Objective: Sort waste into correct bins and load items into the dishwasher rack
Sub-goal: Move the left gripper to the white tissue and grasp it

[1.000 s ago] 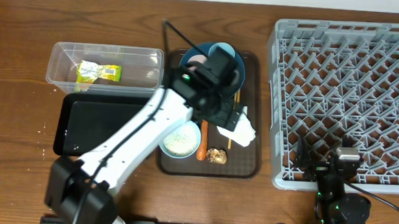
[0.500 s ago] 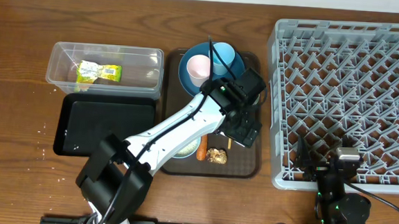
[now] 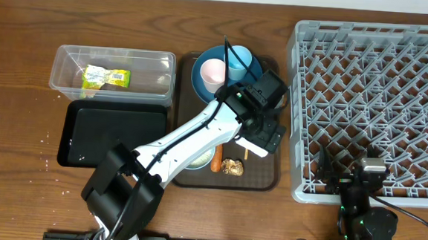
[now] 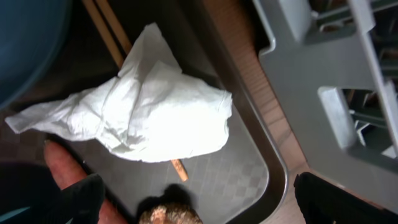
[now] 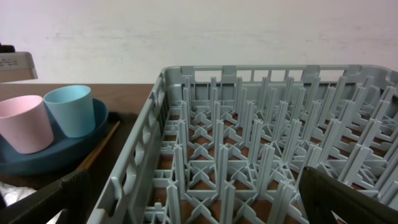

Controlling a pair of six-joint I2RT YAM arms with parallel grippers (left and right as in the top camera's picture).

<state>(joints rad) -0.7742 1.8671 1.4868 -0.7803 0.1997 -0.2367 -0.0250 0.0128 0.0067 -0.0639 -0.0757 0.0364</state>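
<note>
Wooden desk [image 3: 26, 19], brown tray [image 3: 262, 179]: the napkin [image 4: 149, 115] lies at the tray's right edge beneath the left gripper [image 4: 206, 198]. Its fingers are spread and empty, and the napkin's long axis runs finger to finger. The right gripper [image 5: 196, 199], also spread, is well apart.

Crumpled paper napkin [image 4: 146, 112], grey plastic rack [image 5: 261, 155]
</note>
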